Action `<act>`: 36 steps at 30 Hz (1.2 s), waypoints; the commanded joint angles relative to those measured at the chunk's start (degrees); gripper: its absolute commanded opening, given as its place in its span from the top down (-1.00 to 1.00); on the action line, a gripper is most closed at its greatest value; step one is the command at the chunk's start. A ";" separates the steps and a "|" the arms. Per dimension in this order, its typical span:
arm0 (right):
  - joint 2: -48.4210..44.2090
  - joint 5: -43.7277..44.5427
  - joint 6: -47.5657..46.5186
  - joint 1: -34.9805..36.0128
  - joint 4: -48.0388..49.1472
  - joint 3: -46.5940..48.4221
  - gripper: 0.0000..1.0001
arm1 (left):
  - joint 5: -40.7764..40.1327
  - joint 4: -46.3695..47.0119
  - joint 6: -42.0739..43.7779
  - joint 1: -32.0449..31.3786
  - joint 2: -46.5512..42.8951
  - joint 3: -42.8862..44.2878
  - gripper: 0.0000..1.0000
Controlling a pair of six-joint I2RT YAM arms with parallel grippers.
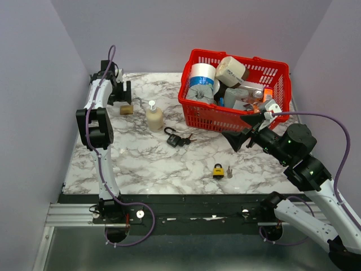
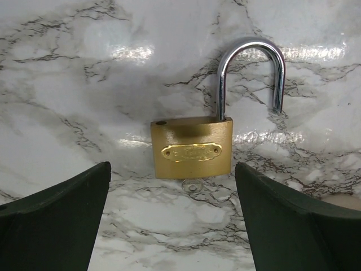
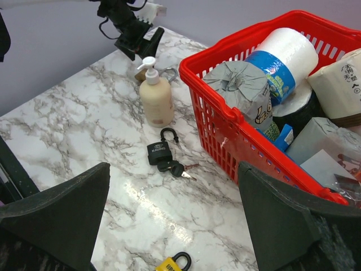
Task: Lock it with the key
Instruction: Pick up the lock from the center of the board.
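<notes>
Marble table (image 1: pixel 141 164), seen from the near edge. A red basket (image 1: pixel 208 116) of tape rolls and boxes fills the upper right of the overhead view, clear of the working area. The left gripper (image 2: pixel 172 169) hangs at the upper left, fingers spread wide to either side of a brass padlock (image 2: pixel 192 151). This looks like a stance for closing on the padlock's body. The right gripper (image 1: pixel 245 131) is likewise spread and empty, poised just below the basket, probably waiting to fetch a key. A pump bottle (image 1: pixel 154 117) stands upright right of the brass padlock.

The brass padlock lies flat with its shackle (image 2: pixel 251 62) lifted out of the body on one side, so it is unlocked. No key is plainly visible in it, and a small ring-like mark at its lower edge is unclear. A black padlock (image 3: pixel 159 151) lies at centre with keys (image 3: pixel 179 169) at its base. A small yellow padlock (image 1: pixel 218 170) lies lower down, with a key (image 1: pixel 229 173) just beside it.
</notes>
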 commanded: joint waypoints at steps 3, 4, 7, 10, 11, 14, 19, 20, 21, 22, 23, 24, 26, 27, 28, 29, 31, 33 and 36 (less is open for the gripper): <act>-0.05 -0.67 0.50 -0.44 -1.20 -0.23 -0.99 | -2.86 1.33 -0.59 -1.78 1.52 -3.74 -0.97; -0.05 -0.67 0.50 -0.44 -1.12 -0.23 -0.99 | -3.47 1.85 -0.68 -1.96 1.35 -4.27 -0.97; 0.04 -0.76 0.59 -0.36 -1.20 -0.32 -1.00 | -4.61 2.73 -0.59 -2.57 1.35 -5.94 -0.97; 0.13 -0.50 0.59 -0.36 -1.20 -0.23 -1.00 | -6.81 3.35 -0.77 -2.57 1.70 -6.56 -0.97; 0.04 -0.50 0.59 -0.44 -1.20 -0.23 -0.99 | -7.34 3.35 -0.68 -2.57 1.96 -6.21 -0.97; -0.13 -0.41 0.77 -0.44 -1.20 -0.14 -1.00 | -6.82 3.18 -0.24 -2.57 2.93 -4.99 -0.97; -0.13 -0.32 0.68 -0.44 -1.47 -0.05 -1.00 | -5.15 1.95 -0.77 -2.57 4.86 -2.70 -0.91; -0.13 -0.32 0.50 -0.44 -1.47 -0.14 -0.99 | -5.15 2.03 -0.85 -2.57 4.95 -2.69 -0.90; -0.13 -0.32 0.50 -0.44 -1.47 -0.23 -0.99 | -3.76 2.03 -0.86 -2.57 5.12 -2.61 -0.89; -0.05 -0.32 0.50 -0.44 -1.47 -0.23 -0.99 | -3.48 2.12 -0.77 -2.57 5.21 -2.52 -0.86; 0.04 -0.32 0.50 -0.44 -1.47 -0.23 -0.99 | -3.65 2.12 -0.94 -2.57 5.47 -2.17 -0.84; -0.04 -0.32 0.50 -0.36 -1.47 -0.32 -1.00 | -3.74 2.21 -0.68 -2.57 5.83 -1.99 -0.81; 0.04 -0.41 0.50 -0.44 -1.47 -0.40 -0.99 | -3.92 1.68 -0.50 -2.57 6.27 -0.94 -0.75; 0.22 -0.41 0.50 -0.44 -1.55 -0.32 -0.99 | -3.83 1.51 -0.50 -2.49 6.62 -0.76 -0.74; 0.22 -0.41 0.59 -0.44 -1.55 -0.23 -1.00 | -3.83 1.16 -0.42 -2.57 6.71 -0.59 -0.66; 0.30 -0.32 0.59 -0.44 -1.64 -0.14 -1.00 | -3.57 1.16 -0.42 -2.57 6.71 -0.41 -0.62; 0.39 -0.32 0.50 -0.36 -1.64 -0.23 -0.99 | -3.13 1.07 -0.33 -2.57 6.44 -0.41 -0.50; 0.39 -0.32 0.59 -0.36 -1.64 -0.05 -0.99 | -2.95 1.07 -0.24 -2.57 5.75 -0.76 -0.40; 0.66 -0.58 0.50 -0.44 -1.73 0.03 -1.00 | -2.34 1.50 -0.33 -2.40 3.91 -2.07 -0.12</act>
